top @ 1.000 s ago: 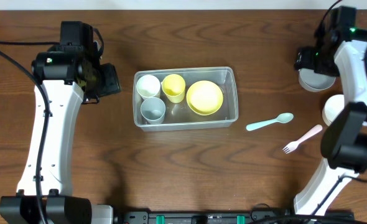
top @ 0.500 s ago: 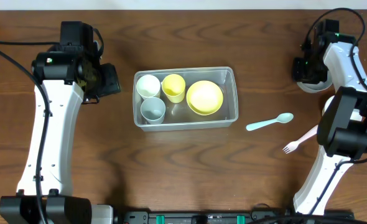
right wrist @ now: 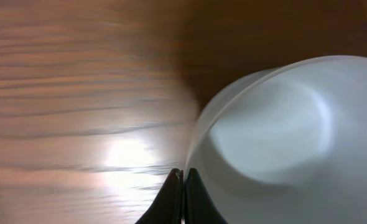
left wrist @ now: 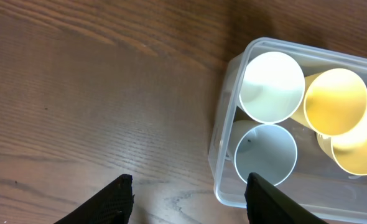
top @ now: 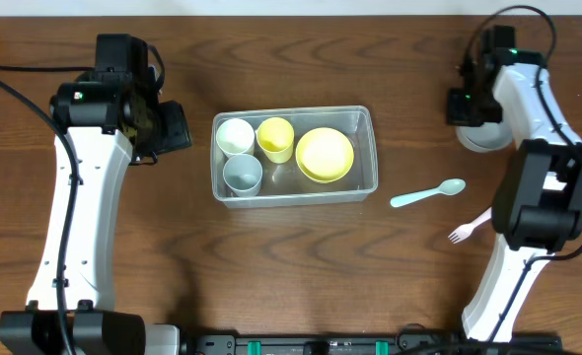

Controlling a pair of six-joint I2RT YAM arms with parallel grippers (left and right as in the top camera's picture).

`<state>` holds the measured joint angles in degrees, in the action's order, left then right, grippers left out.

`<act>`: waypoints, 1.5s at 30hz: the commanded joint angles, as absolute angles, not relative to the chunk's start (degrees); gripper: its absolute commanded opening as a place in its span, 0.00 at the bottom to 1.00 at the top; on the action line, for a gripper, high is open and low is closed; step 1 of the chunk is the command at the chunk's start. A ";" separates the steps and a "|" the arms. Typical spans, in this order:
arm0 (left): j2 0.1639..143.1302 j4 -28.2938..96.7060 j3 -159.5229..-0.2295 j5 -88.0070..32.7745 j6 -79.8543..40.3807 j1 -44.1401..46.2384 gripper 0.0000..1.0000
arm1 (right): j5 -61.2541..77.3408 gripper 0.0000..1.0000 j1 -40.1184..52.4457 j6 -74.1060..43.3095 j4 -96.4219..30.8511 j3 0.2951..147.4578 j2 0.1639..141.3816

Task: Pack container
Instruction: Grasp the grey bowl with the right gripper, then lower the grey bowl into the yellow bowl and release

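Observation:
The container (top: pixel 366 116), a clear rectangular tub, stands mid-table holding a white cup (top: pixel 236 135), a yellow cup (top: pixel 275 138), a grey-blue cup (top: pixel 242 174) and a yellow bowl (top: pixel 325 155). My left gripper (left wrist: pixel 188 186) is open over bare wood just left of the container (left wrist: pixel 224 186). At the far right, my right gripper (right wrist: pixel 183 175) is shut on the rim of a pale grey bowl (right wrist: pixel 277 137). In the overhead view that bowl (top: pixel 484 137) sits under the right gripper (top: pixel 467 108).
A light blue spoon (top: pixel 427 193) and a pink fork (top: pixel 478 222) lie on the wood right of the container. The right arm arches over the table's right edge.
My right gripper has shut on the grey bowl's rim and shifted left with the bowl. The left arm has not moved.

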<state>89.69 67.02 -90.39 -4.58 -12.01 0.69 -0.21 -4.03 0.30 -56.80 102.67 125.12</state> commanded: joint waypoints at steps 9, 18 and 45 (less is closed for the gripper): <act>89.82 67.20 -90.21 -4.97 -12.32 0.71 0.59 | 2.00 0.01 14.98 9.15 -62.17 104.09 101.25; 89.82 67.20 -90.21 -4.97 -12.32 0.71 0.59 | 1.98 0.01 30.26 7.73 -64.69 102.65 101.56; 89.82 67.22 -90.21 -4.97 -12.14 0.71 0.59 | -8.43 0.47 25.63 -3.51 -64.60 102.00 106.00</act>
